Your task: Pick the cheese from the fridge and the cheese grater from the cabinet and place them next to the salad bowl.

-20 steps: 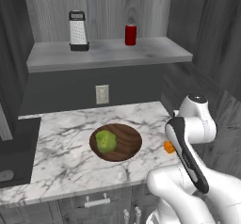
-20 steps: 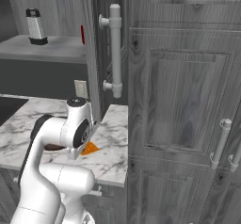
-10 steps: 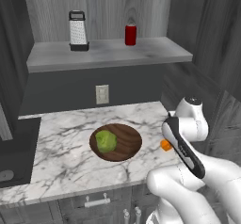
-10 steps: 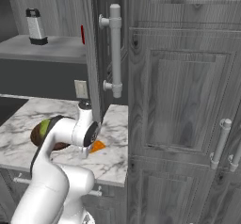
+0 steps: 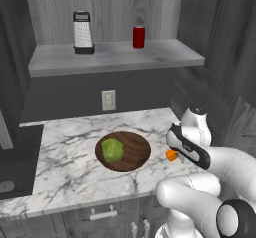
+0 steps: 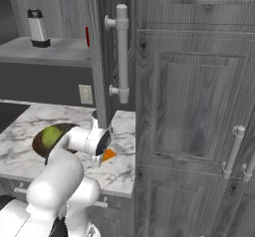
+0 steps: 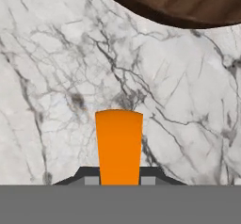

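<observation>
Gripper (image 7: 118,183) clamped on the cheese (image 7: 118,145), low over marble just right of the salad bowl (image 5: 135,149). Probably touching down already, hard to tell. Light, firm, slightly waxy wedge; best pinched across flat sides. Cheese grater (image 5: 83,32) up above the bowl.

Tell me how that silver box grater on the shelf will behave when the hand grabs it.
The upright silver box grater with black handle looks rigid metal, so it probably won't flex. It stands tall on a narrow base, so a sideways push could tip it. Its dotted faces may be slippery.
</observation>
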You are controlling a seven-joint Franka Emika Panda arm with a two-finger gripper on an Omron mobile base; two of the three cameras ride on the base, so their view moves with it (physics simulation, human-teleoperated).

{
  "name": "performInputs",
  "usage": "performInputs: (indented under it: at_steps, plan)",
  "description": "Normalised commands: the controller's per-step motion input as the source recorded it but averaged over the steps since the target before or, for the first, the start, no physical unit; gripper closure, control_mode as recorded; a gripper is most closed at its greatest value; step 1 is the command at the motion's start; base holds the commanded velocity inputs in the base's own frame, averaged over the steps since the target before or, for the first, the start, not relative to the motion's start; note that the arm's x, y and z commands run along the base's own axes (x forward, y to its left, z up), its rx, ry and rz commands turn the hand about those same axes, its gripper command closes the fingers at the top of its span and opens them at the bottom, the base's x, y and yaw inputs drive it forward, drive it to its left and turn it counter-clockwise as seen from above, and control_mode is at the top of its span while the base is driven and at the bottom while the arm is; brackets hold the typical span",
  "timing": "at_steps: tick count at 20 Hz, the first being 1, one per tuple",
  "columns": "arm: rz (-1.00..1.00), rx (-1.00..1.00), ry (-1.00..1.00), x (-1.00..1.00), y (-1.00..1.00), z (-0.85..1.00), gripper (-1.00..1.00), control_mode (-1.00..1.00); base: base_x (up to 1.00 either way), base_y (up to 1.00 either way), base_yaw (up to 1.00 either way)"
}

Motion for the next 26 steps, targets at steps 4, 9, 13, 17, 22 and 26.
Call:
performInputs:
  at_steps: [4, 9, 13, 17, 22, 26]
  plan:
    - [0.08, 0.0, 0.03, 0.42, 0.0, -0.38, 1.0, -1.0, 0.0, 0.0, 0.0]
    - [0.08, 0.0, 0.08, 0.47, 0.0, -0.59, 1.0, -1.0, 0.0, 0.0, 0.0]
    - [0.06, 0.0, 0.04, 0.3, 0.0, -0.69, 1.0, -1.0, 0.0, 0.0, 0.0]
    - [0.04, 0.0, 0.03, 0.05, 0.03, -0.72, -1.0, -1.0, 0.0, 0.0, 0.0]
    - [0.1, 0.0, 0.0, -0.23, -0.27, -0.46, -1.0, -1.0, 0.0, 0.0, 0.0]
    - [0.22, -0.03, 0.0, -0.17, -0.13, -0.53, -1.0, -1.0, 0.0, 0.0, 0.0]
